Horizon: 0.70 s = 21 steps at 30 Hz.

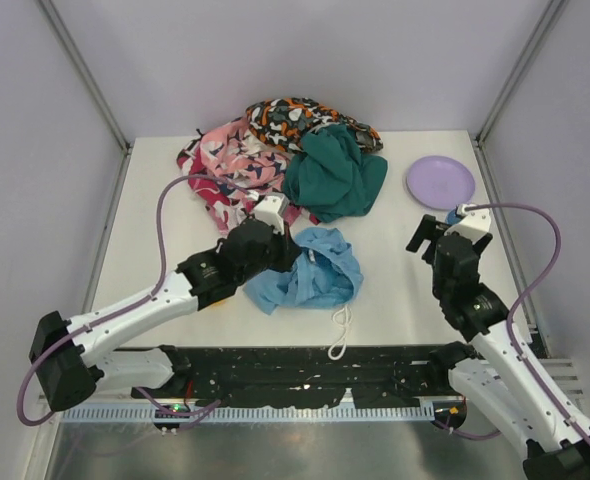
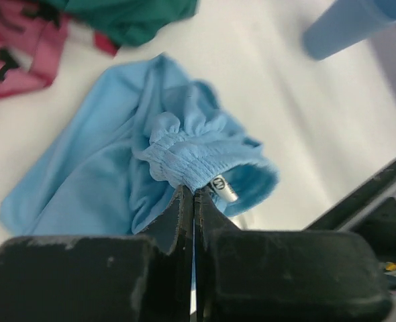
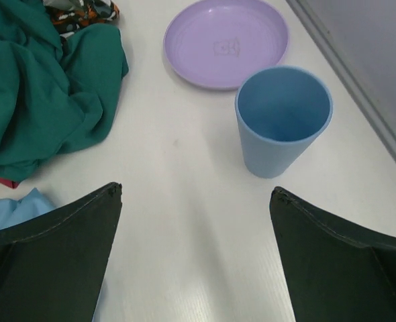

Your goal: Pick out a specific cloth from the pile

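Note:
The light sky-blue cloth (image 1: 315,272) lies bunched on the table just in front of the pile (image 1: 265,150), apart from it. Its white drawstring (image 1: 341,330) trails toward the near edge. My left gripper (image 1: 283,250) sits at the cloth's left upper edge. In the left wrist view this gripper (image 2: 192,191) is shut, with the cloth's gathered elastic band (image 2: 184,157) pinched at the fingertips. My right gripper (image 1: 430,235) hovers at the right side, away from the cloth. In its own view the right gripper (image 3: 196,190) stands wide open over bare table.
The dark teal cloth (image 1: 335,175) lies at the pile's right front, with pink-red (image 1: 230,160) and orange-black patterned garments (image 1: 295,115) behind. A purple plate (image 1: 440,182) sits at the back right. A blue cup (image 3: 283,121) stands just ahead of the right gripper.

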Motion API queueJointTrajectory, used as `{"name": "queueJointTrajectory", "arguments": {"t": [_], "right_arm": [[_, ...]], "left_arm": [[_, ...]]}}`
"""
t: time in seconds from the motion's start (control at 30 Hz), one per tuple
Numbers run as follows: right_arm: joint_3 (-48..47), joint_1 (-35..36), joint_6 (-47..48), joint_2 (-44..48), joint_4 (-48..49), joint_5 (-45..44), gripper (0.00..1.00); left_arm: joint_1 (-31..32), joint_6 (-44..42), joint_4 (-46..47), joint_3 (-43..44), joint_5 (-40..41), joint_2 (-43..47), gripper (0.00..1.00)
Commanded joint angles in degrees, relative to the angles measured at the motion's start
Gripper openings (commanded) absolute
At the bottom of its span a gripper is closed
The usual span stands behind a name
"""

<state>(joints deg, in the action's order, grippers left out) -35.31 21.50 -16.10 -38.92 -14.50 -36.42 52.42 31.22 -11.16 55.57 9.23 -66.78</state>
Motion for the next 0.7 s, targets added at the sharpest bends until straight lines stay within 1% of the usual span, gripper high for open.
{"name": "queueJointTrajectory", "arguments": {"t": [0.0, 0.03, 0.07, 0.1, 0.17, 0.23, 0.33, 0.43, 0.53, 0.67], "right_arm": [[5.0, -0.1, -7.7, 6.9, -2.4, 5.7, 0.95], [6.3, -0.1, -8.9, 8.5, -2.4, 7.1, 0.95], [6.7, -0.1, -10.0, 9.3, -2.5, 7.3, 0.95], [7.0, -0.1, -10.4, 10.3, -3.0, 8.1, 0.95], [6.7, -0.1, -11.1, 11.6, -4.1, 8.6, 0.95], [6.0, -0.1, -11.8, 12.5, -5.6, 8.7, 0.95], [5.4, -0.1, -11.7, 14.1, -7.0, 8.8, 0.95], [6.1, -0.1, -11.0, 16.4, -7.7, 9.2, 0.95], [8.1, -0.1, -9.1, 18.7, -6.3, 10.0, 0.95], [8.2, -0.1, -8.0, 18.5, -6.3, 7.6, 0.95]], "left_arm": [[-0.2, 6.8, -5.2, -3.6, 14.4, -0.4, 0.10], [-0.3, 7.1, -8.2, -3.3, 16.5, -1.0, 0.30], [-0.3, 5.8, -11.5, -2.6, 18.7, -1.6, 0.59], [-0.3, 5.2, -15.0, -1.3, 21.2, -1.3, 0.99], [-0.3, 4.8, -19.2, 1.0, 25.9, 0.4, 1.00], [-0.3, 3.8, -20.0, 1.1, 27.8, 4.9, 1.00], [-0.3, 2.4, -18.9, -0.4, 26.3, 12.1, 1.00], [-0.2, 2.5, -17.1, -3.7, 25.7, 17.8, 1.00], [-0.3, 2.5, -16.7, -6.2, 26.2, 21.1, 1.00], [-0.3, 2.6, -17.9, -6.9, 27.3, 22.7, 1.00]]}}
